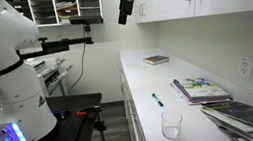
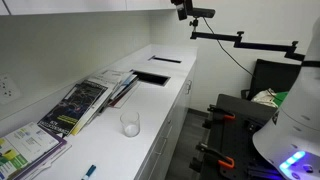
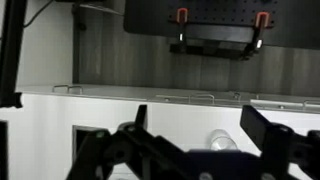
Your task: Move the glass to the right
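The glass (image 1: pixel 172 124) is a small clear tumbler. It stands upright on the white counter (image 1: pixel 143 78), near its front edge, and shows in both exterior views (image 2: pixel 130 123). My gripper (image 1: pixel 128 1) hangs high above the counter, by the upper cabinets and far from the glass. In the wrist view the gripper (image 3: pixel 200 122) is open and empty. The glass (image 3: pixel 222 140) shows faintly below, between the two fingers.
Magazines (image 1: pixel 203 89) lie spread along the wall side of the counter (image 2: pixel 75 105). A blue-tipped pen (image 1: pixel 156 99) lies near the glass. A dark flat object (image 1: pixel 155 60) lies farther along the counter (image 2: pixel 152 77). A camera stand (image 2: pixel 240 40) stands beside the counter.
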